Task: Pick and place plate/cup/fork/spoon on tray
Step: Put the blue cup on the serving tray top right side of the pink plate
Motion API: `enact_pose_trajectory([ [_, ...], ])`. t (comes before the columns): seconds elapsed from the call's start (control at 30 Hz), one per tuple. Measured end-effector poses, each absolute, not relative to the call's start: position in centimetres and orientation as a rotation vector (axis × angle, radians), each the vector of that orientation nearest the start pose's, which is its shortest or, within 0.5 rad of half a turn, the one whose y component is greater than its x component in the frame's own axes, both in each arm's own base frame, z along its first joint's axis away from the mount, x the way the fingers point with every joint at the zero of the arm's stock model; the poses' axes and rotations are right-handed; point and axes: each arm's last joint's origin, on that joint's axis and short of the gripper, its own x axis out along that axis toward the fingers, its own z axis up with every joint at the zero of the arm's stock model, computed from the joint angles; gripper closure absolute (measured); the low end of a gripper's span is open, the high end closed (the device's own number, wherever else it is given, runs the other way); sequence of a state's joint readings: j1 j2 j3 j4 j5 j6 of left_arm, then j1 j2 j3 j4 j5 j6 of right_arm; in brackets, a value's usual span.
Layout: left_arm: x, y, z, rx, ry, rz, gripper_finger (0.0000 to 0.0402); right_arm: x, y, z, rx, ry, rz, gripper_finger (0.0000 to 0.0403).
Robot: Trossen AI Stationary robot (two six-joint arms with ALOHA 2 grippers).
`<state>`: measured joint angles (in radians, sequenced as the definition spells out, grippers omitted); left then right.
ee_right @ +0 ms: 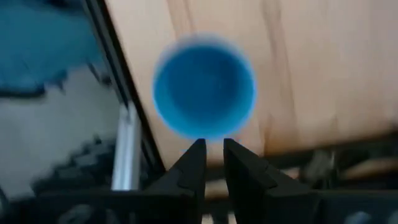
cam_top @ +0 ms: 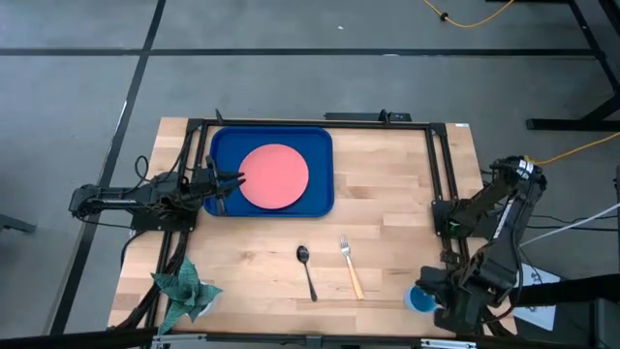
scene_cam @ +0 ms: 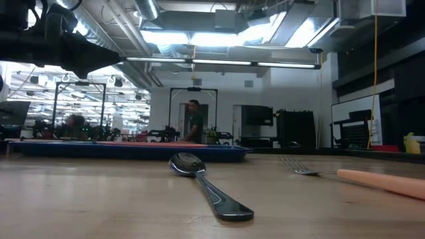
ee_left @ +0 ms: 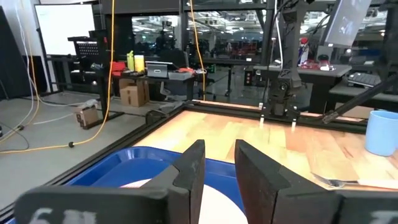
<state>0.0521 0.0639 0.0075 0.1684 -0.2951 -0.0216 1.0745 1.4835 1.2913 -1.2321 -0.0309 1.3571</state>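
Note:
The salmon-pink plate (cam_top: 274,176) lies flat in the dark-blue tray (cam_top: 221,145) at the table's far left. The dark spoon (cam_top: 306,270) and the tan-handled fork (cam_top: 350,266) lie side by side on the bare wood near the front; both show in the low view, spoon (scene_cam: 202,180) and fork (scene_cam: 352,175). The light-blue cup (cam_top: 420,300) stands upright at the near right edge. My right gripper (ee_right: 214,144) is shut and points down just above the cup's rim (ee_right: 205,87). My left gripper (ee_left: 219,158) is partly open, level over the plate's left edge (ee_left: 140,182).
A green folded-paper object (cam_top: 184,289) sits at the near left corner. Black frame rails (cam_top: 438,165) run along the table's sides and back. A person (scene_cam: 194,123) stands far off in the room. Bare wood lies between the tray and the cutlery.

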Motion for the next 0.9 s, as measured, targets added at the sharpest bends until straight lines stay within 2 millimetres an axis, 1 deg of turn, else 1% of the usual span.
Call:
enact_pose_trajectory([
  [0.1, 9.9, 1.4, 17.7, -0.035, -0.116, 0.345, 0.0321, 12.0, 23.1, 26.9, 0.323, 1.614, -0.105, 0.0342],
  [0.17, 9.9, 1.4, 17.7, -0.035, -0.116, 0.345, 0.0321, 11.9, 23.0, 26.2, 0.318, 1.629, -0.111, 0.0342],
  [0.27, 9.9, 1.4, 17.7, -0.036, -0.116, 0.346, 0.0321, 11.9, 22.9, 25.7, 0.312, 1.635, -0.118, 0.0342],
  [0.37, 9.9, 1.4, 17.7, -0.036, -0.116, 0.345, 0.0321, 12.0, 23.0, 25.6, 0.314, 1.616, -0.112, 0.0342],
  [0.63, 9.9, 1.4, 17.7, -0.036, -0.116, 0.345, 0.0321, 12.7, 23.3, 25.7, 0.324, 1.446, -0.105, 0.0342],
  [0.77, 9.9, 1.4, 17.7, -0.036, -0.116, 0.345, 0.0321, 12.8, 23.4, 25.7, 0.325, 1.440, -0.101, 0.0342],
  [0.9, 9.9, 1.4, 17.7, -0.036, -0.116, 0.345, 0.0321, 12.8, 23.4, 25.2, 0.290, 1.457, -0.132, 0.0342],
])
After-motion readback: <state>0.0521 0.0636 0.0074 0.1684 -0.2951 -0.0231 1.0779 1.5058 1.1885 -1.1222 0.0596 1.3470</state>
